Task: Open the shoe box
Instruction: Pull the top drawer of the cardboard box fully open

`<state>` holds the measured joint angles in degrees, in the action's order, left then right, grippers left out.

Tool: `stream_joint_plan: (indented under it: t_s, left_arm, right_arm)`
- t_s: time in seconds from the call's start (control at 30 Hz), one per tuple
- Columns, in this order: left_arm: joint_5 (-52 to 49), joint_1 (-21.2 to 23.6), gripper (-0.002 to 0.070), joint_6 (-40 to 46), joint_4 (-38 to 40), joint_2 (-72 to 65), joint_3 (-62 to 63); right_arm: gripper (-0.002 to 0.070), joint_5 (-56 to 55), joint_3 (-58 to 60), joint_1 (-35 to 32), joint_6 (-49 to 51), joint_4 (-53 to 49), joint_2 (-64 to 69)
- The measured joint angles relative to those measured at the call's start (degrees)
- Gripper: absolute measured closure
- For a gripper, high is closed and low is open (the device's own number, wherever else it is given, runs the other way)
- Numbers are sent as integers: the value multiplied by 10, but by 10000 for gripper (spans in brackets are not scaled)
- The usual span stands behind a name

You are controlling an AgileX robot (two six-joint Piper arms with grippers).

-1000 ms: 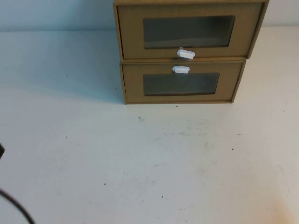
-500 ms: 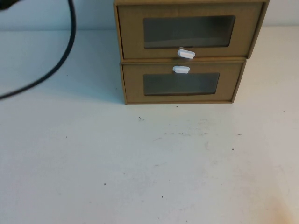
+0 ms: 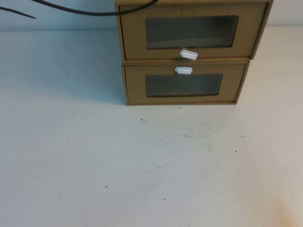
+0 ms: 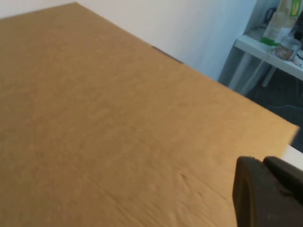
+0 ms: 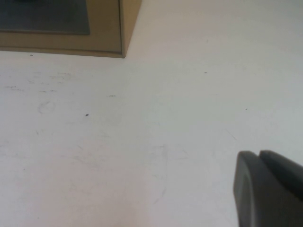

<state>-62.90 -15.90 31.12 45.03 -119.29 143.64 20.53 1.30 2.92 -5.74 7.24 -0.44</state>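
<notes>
Scuffed white desk point(image 3: 142, 165), pale wall behind. Along the top at far left, black cable point(image 3: 85, 11), risen there from the lower left corner a second ago. Right of centre at the back, two stacked shoe boxes point(image 3: 189, 30), both closed, white handles point(image 3: 188, 54) in front, unmoved. Above the top box's lid, left hand point(image 4: 261, 163), pinched shut, empty. Low over bare desk near the lower box's corner, right hand point(image 5: 259, 156), likewise shut, holding nothing.
</notes>
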Motion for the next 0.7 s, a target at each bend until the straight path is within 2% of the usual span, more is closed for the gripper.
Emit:
stream_joint_plan:
  t_s: [0.17, 0.37, 0.7]
  left_arm:
    - [4, -9, 679, -31, -2, -98, 97]
    - [1, -24, 679, -33, -26, -145, 102]
    - [6, -30, 679, -34, -40, -149, 107]
  right_arm:
    - [690, 0, 0, 0, 0, 0, 0]
    - [689, 0, 0, 0, 0, 0, 0]
    - [690, 0, 0, 0, 0, 0, 0]
